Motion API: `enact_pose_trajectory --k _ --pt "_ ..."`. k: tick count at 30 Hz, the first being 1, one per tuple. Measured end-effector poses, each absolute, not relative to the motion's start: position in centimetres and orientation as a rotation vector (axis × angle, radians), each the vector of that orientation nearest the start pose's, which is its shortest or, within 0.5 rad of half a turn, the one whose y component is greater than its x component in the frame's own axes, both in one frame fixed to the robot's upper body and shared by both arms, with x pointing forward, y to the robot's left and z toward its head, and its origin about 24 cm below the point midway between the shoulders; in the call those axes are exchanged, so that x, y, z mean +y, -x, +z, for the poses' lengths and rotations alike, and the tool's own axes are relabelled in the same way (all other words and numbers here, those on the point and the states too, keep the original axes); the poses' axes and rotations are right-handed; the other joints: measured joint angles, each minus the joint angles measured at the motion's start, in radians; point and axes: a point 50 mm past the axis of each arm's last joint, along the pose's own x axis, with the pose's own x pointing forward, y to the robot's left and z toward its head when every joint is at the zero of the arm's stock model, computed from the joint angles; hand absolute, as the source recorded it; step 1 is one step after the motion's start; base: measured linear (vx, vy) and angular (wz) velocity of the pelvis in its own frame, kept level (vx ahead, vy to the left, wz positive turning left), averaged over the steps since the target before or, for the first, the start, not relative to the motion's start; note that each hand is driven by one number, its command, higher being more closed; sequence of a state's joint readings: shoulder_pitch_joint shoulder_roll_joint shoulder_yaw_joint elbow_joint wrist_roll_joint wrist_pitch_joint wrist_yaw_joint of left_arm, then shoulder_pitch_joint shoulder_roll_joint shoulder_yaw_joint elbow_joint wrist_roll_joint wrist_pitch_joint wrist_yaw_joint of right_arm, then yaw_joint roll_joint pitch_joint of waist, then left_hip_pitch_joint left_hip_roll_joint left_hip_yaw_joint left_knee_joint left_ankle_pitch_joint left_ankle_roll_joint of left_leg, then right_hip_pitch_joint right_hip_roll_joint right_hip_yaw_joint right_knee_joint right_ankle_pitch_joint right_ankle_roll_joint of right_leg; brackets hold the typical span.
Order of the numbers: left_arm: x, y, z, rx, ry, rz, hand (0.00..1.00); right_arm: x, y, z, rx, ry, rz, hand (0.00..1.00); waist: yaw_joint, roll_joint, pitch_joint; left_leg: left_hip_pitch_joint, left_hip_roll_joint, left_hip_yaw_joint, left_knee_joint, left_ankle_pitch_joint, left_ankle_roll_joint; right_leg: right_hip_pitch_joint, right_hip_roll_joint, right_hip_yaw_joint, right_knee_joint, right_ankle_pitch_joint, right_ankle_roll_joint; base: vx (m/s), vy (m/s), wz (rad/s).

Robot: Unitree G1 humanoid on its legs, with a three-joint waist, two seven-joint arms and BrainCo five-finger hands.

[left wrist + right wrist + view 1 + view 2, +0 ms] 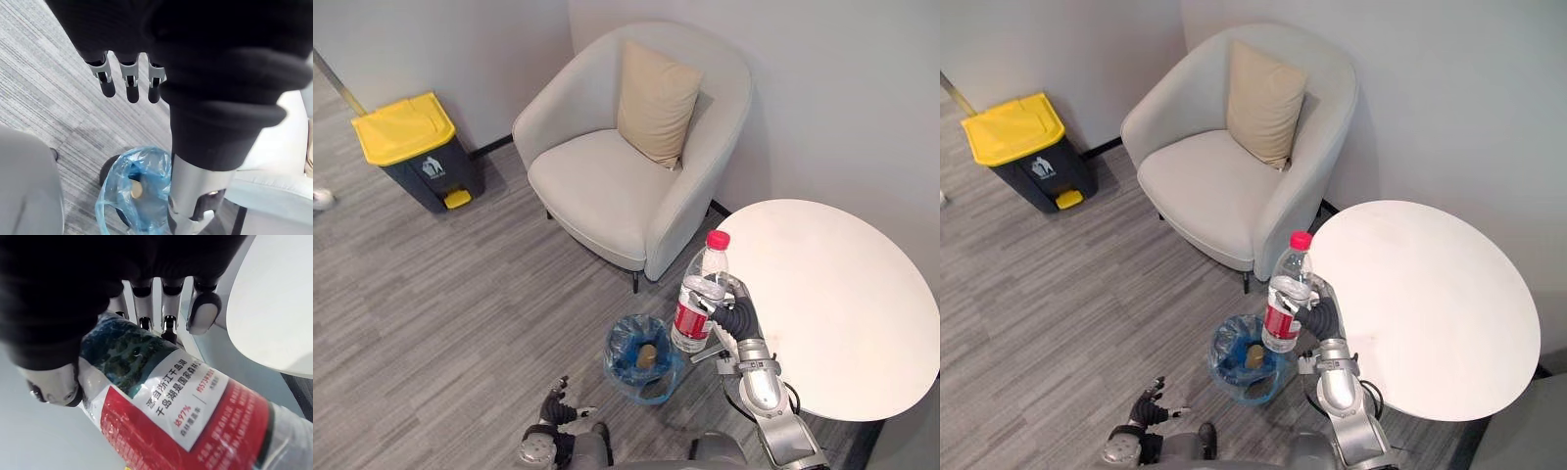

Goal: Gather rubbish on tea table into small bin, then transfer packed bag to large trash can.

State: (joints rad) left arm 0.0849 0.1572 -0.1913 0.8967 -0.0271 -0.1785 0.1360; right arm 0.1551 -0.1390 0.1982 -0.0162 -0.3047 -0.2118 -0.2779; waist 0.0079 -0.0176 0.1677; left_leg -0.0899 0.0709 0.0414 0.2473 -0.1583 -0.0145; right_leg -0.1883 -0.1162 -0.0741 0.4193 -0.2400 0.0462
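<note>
My right hand (729, 311) is shut on a clear plastic bottle (701, 292) with a red cap and red label, held upright in the air just off the round white tea table (832, 304). The fingers (168, 308) wrap its body at the upper part of the label (186, 426). Below and to the left stands the small bin (644, 358) lined with a blue bag, a brown item lying inside. My left hand (558, 411) hangs low near the floor, fingers (129, 81) relaxed and holding nothing, to the left of the bin's blue bag (132, 188).
A beige armchair (626, 166) with a tan cushion stands behind the bin. The large dark trash can with a yellow lid (416, 152) sits by the far left wall. Grey carpet lies between them.
</note>
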Motion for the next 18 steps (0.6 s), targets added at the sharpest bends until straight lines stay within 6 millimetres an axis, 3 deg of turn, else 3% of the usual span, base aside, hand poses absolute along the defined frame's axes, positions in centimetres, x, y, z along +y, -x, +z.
enact_pose_trajectory --k 1,2,5,12,18 --pt "18.6 -13.9 -13.5 0.792 -0.244 0.030 0.00 -14.1 -21.7 3.1 -0.141 0.398 -0.042 1.00 0.002 -0.024 -0.003 0.001 -0.022 -0.012 0.018 -0.008 -0.013 0.008 0.015 0.004 -0.115 0.110 0.004 0.10 -0.120 0.57" --pt "18.1 -14.0 -13.6 0.794 -0.230 0.027 0.00 -14.5 -21.8 3.1 -0.140 0.416 -0.045 1.00 -0.003 0.002 0.007 -0.001 -0.013 -0.024 0.035 -0.019 -0.023 0.031 0.018 -0.013 -0.111 0.110 0.005 0.09 -0.076 0.46" --pt "17.5 -13.5 -13.9 0.810 -0.208 0.027 0.00 -15.0 -21.9 3.2 -0.144 0.438 -0.055 1.00 0.004 0.031 0.007 -0.001 0.013 -0.015 0.023 -0.024 -0.031 0.047 0.043 -0.020 -0.152 0.119 0.000 0.05 -0.059 0.02" --pt "18.1 -12.8 -14.1 0.829 -0.193 0.066 0.00 -15.5 -21.5 2.6 -0.113 0.436 -0.075 1.00 0.006 0.016 0.005 0.045 0.028 -0.030 -0.025 -0.012 -0.047 0.136 0.062 -0.050 -0.253 0.155 -0.004 0.00 -0.023 0.10" --pt "18.2 -12.8 -14.1 0.834 -0.196 0.068 0.00 -14.7 -21.2 0.3 -0.016 0.430 -0.021 1.00 0.010 0.011 0.003 0.026 0.019 -0.074 -0.039 0.022 -0.065 0.150 0.054 -0.107 -0.270 0.160 -0.005 -0.03 -0.021 0.30"
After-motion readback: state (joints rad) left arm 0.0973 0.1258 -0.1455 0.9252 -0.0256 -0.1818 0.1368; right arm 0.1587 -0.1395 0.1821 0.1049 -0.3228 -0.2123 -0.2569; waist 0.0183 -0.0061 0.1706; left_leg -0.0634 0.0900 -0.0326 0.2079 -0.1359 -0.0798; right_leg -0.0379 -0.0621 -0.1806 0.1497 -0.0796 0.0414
